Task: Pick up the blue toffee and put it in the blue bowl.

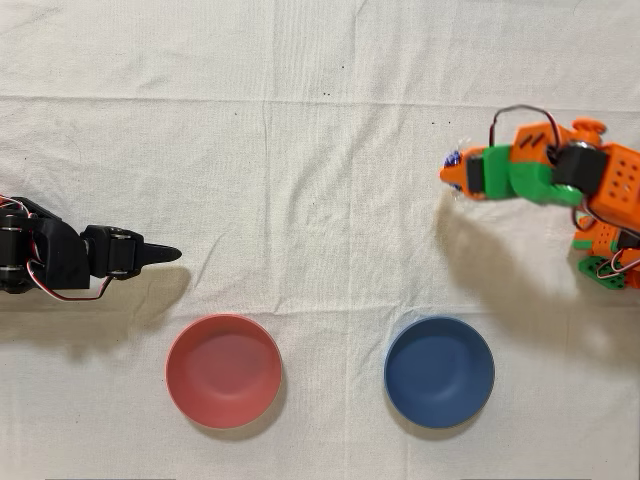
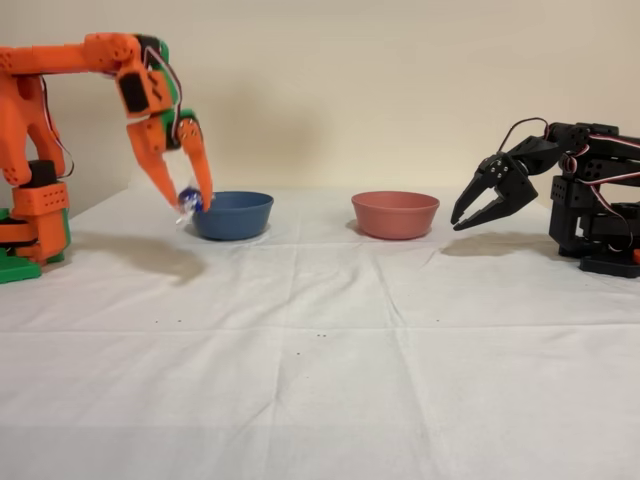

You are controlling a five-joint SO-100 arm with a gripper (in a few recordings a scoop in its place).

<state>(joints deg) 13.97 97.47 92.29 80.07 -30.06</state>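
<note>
In the fixed view my orange gripper [image 2: 189, 200] hangs above the cloth, shut on the blue toffee [image 2: 190, 200], a small shiny blue candy with a clear twisted end. It hovers just left of the blue bowl [image 2: 233, 214]. From overhead the gripper [image 1: 452, 170] sits at the right, well above the blue bowl [image 1: 439, 371] in the picture. A bit of the toffee [image 1: 452, 159] peeks out at the gripper's tip.
A pink-red bowl [image 1: 223, 370] stands left of the blue one in the overhead view. The idle black arm [image 1: 60, 260] rests at the left edge. A white cloth [image 1: 320, 200] covers the table.
</note>
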